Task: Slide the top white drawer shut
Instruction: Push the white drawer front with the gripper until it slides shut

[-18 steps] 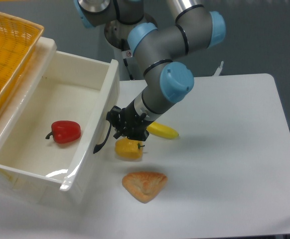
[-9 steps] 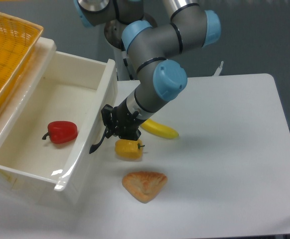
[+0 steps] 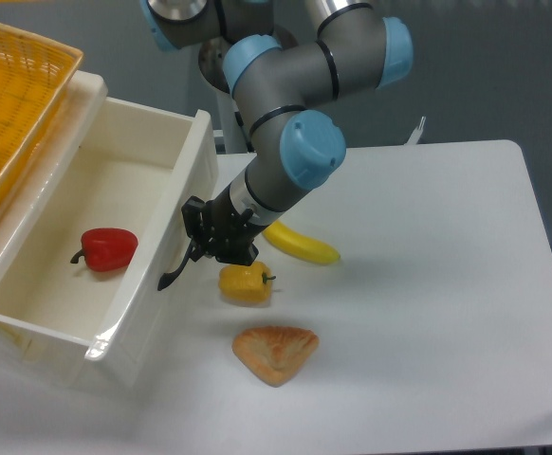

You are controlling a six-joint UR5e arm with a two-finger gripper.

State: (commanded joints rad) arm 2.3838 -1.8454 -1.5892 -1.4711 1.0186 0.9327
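The top white drawer (image 3: 176, 166) stands pulled out at the left, holding a red bell pepper (image 3: 105, 248). A curved black handle (image 3: 174, 273) sits on its front panel. My gripper (image 3: 200, 239) presses against that panel at the upper end of the handle. Its black fingers look shut together, and I see nothing held between them. The arm reaches down from the back centre.
A yellow bell pepper (image 3: 244, 283) lies just right of the gripper, with a banana (image 3: 303, 246) behind it and a piece of bread (image 3: 276, 353) nearer the front. A yellow woven basket (image 3: 20, 85) sits on top of the cabinet at the upper left.
The gripper has moved left, and the drawer front has slid left with it. The red pepper inside has shifted left too.
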